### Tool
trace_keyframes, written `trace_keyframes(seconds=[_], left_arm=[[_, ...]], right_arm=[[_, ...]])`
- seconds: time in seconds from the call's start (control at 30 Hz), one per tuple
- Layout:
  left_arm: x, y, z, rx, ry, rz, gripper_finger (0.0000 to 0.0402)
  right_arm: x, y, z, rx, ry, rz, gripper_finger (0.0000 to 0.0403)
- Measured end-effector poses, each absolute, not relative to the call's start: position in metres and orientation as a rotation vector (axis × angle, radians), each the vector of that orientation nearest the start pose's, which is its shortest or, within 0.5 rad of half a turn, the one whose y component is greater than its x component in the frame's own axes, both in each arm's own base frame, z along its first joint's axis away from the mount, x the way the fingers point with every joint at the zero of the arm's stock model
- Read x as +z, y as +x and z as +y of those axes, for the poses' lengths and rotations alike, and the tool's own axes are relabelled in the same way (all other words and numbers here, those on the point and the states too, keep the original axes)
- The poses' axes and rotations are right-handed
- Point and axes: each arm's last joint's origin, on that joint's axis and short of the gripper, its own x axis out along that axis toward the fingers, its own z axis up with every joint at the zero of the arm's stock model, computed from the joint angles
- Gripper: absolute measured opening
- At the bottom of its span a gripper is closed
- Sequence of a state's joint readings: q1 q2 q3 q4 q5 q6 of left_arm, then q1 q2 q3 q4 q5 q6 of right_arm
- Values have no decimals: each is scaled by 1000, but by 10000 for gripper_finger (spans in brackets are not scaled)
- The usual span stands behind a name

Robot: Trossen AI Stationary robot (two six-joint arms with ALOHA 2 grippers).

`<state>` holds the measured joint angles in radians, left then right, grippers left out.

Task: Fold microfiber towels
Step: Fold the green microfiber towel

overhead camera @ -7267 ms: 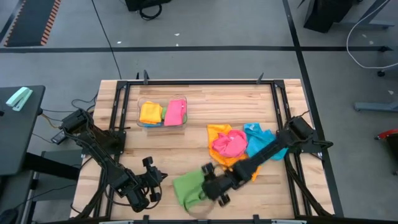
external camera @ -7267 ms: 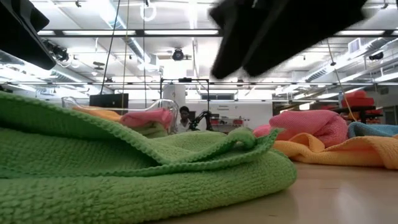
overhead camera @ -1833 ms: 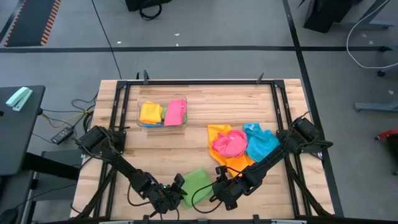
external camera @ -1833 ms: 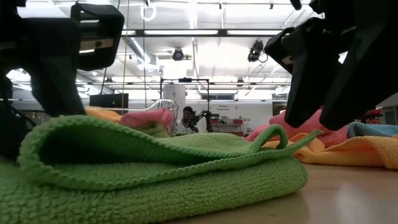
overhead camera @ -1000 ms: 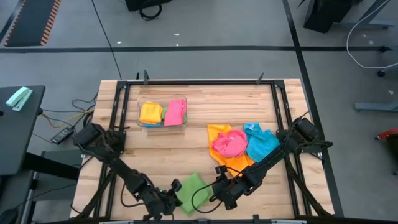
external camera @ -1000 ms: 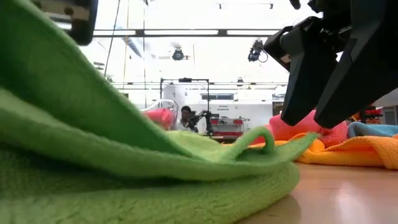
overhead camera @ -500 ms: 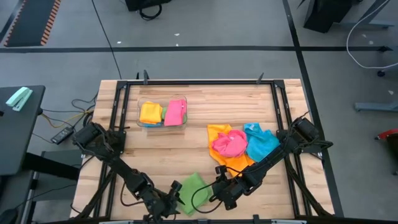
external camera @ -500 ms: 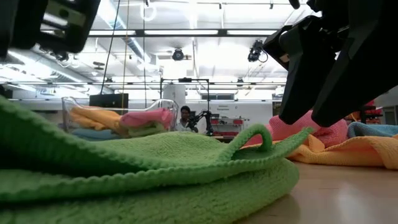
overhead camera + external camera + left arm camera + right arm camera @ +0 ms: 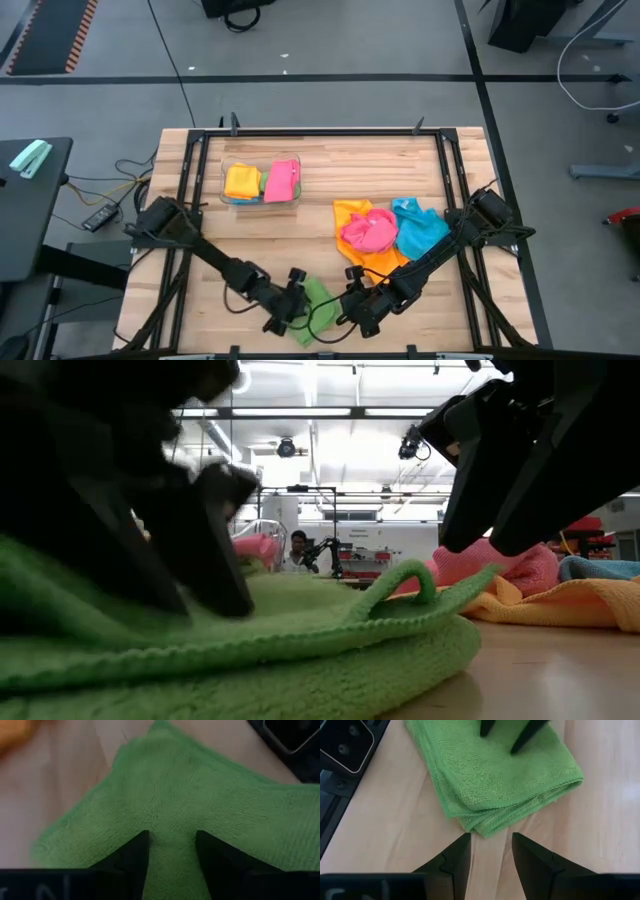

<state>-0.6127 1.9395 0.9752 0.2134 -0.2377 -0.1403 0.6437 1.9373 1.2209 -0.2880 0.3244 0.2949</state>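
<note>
A green microfiber towel [image 9: 318,296] lies folded on the table near its front edge; its layered edges [image 9: 485,822] face my right gripper. My left gripper [image 9: 172,834] is open, and its fingertips stand on top of the towel. My right gripper [image 9: 491,836] hovers open just to the right of the towel, with bare wood between its fingers, and touches nothing. In the low view both grippers stand over the towel [image 9: 330,650]. Orange, pink and blue towels [image 9: 380,235] lie in a heap farther right. My left gripper rests its two open fingertips [image 9: 520,742] on the folded towel's top layer [image 9: 172,817], near its middle, with nothing pinched between them. The fingers slant down from the table's left side. The towel lies flat on the table under them.
A clear bin [image 9: 228,170] holding a yellow and a pink folded towel stands at the far left of the table. Black frame rails run along the table's left and right sides. Bare wood shows between the bin and the green towel.
My left gripper has let go of the towel's lifted left part, which has dropped flat onto the lower layer. It has then moved toward the table's right and down, onto the top of the folded towel.
</note>
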Motion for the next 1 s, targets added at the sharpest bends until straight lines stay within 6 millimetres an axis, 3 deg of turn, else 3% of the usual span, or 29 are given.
trace_keyframes(seconds=[0.17, 0.53, 0.77, 1.0], left_arm=[[109, 322, -193, -254, 53, 754, 163], [104, 315, -175, 334, -43, 679, 99], [112, 309, -182, 389, -18, 605, 93], [134, 295, -200, 277, 192, 576, 100]], right_arm=[[154, 317, 227, 159, -203, 918, 151], [154, 317, 227, 158, -201, 918, 151], [154, 317, 226, 147, -207, 915, 151], [159, 323, 224, 30, -315, 798, 151]])
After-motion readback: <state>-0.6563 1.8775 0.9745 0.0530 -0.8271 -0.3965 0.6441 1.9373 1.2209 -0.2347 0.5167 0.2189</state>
